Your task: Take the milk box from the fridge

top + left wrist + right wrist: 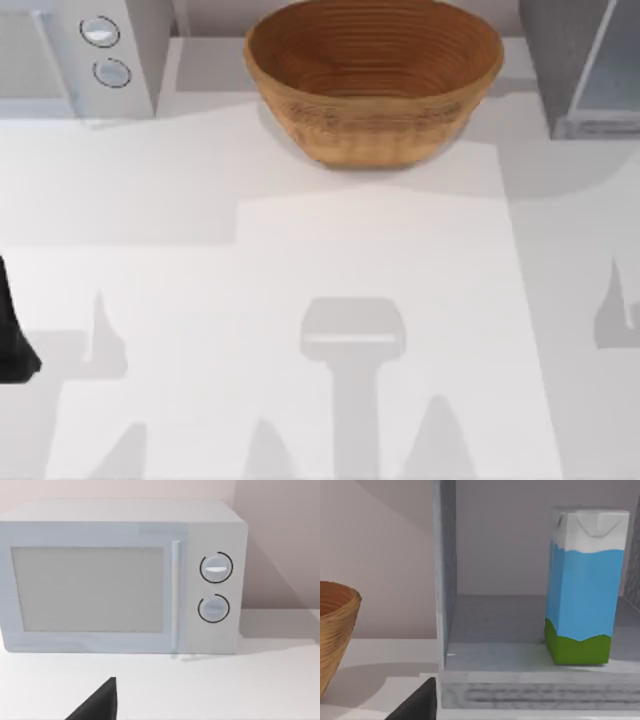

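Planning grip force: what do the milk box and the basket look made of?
Blue, white and green gable-top milk box: seemingly coated paperboard, smooth and matte, with crisp folded top seams. Round tan woven basket: probably wicker or coiled fibre, given its ridged rings and rough weave.

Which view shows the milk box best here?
The right wrist view: the milk box stands upright on the open fridge floor, fully visible. In the top view, it is out of frame to the right. The left wrist view faces the white appliance instead.
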Controlling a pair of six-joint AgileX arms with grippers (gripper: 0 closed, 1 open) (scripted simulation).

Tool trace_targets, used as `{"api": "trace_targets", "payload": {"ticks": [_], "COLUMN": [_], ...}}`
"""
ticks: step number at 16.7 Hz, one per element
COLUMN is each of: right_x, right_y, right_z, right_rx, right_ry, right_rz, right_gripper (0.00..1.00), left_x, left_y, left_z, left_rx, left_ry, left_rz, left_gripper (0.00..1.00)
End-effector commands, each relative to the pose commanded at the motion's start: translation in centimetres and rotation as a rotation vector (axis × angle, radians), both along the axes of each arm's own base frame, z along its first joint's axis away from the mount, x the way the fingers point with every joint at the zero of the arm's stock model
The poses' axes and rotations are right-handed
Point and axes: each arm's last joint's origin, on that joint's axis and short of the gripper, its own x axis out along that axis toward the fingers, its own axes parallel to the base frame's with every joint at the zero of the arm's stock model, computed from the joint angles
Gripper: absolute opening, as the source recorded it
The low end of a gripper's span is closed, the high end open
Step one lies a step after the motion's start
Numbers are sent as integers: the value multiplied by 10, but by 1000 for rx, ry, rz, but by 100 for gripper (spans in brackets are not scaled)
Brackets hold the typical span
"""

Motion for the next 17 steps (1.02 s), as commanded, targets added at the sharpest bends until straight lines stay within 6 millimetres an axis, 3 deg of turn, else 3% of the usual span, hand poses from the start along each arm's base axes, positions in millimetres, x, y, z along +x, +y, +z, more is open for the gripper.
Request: {"api": "trace_targets", "payload": {"ticks": [4,8,17], "right_x": [29,54,75], "right_y": [-18,-42,-85], "right_z": [-4,-27,-67], "right_rx": [1,21,14], "right_ry": [26,81,55], "right_rz": [-4,-1,11], "right_gripper": [100,100,100], "left_x": [0,0,0], "left_y": [0,0,0], "left_z": [0,0,0], "left_rx": [0,0,0], "left_ry": [0,0,0], "left_rz": [0,0,0], "left_gripper": [100,100,100]}}
